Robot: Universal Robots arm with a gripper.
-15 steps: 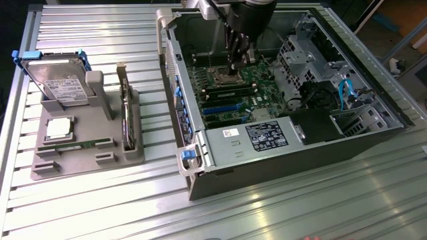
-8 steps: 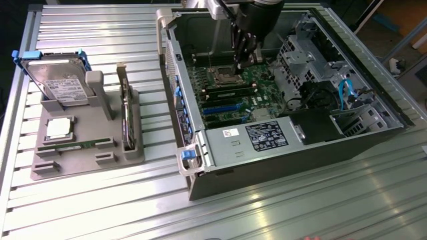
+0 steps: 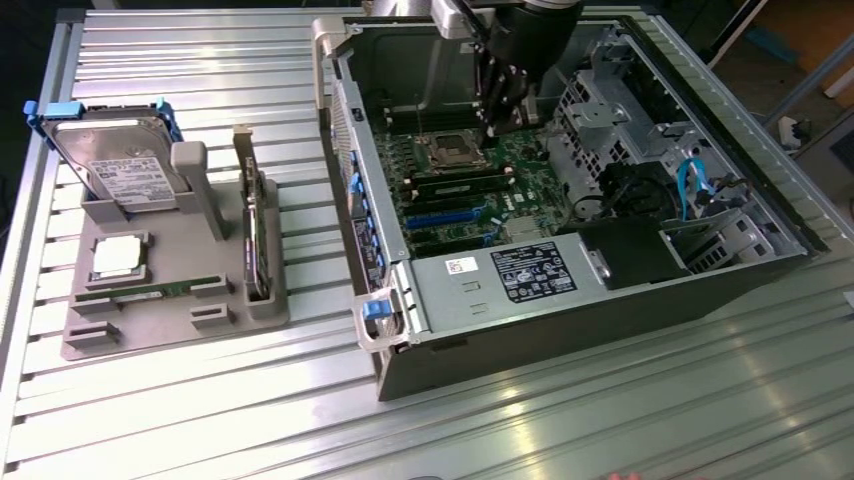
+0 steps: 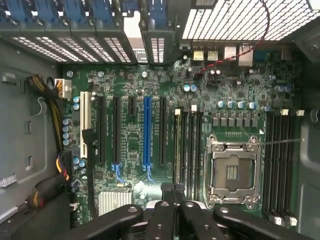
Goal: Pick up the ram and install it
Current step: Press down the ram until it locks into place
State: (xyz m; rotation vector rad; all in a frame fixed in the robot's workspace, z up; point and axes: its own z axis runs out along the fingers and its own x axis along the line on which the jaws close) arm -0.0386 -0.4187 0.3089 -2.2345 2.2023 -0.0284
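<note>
Green ram (image 4: 177, 150) sits slotted beside the processor socket (image 4: 231, 172), black fingers (image 4: 175, 192) closed together above.

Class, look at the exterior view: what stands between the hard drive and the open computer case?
In the exterior view, a dark expansion card stands on edge in the grey tray, between the hard drive and the computer case.

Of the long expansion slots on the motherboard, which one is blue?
The blue slot is the one flanked by black slots on both sides. The white slot sits at the row's far end, near the power cables.
</note>
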